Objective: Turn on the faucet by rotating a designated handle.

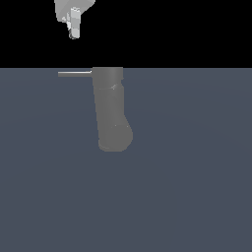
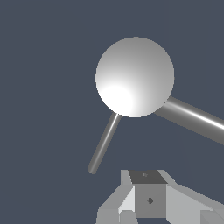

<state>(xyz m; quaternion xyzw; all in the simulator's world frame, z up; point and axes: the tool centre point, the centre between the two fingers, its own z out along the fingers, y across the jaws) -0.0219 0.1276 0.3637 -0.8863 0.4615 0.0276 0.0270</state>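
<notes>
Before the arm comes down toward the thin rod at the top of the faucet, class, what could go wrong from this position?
1. The gripper hangs well above the handle, touching nothing. The handle is thin, so a slightly misaligned descent could miss it.
2. The faucet stands right beside the handle's base. Drifting toward the exterior view's right could knock the thick body instead.
3. In the wrist view, the handle lies off to one side of the fingers, so a push may slip off the free end.
</notes>
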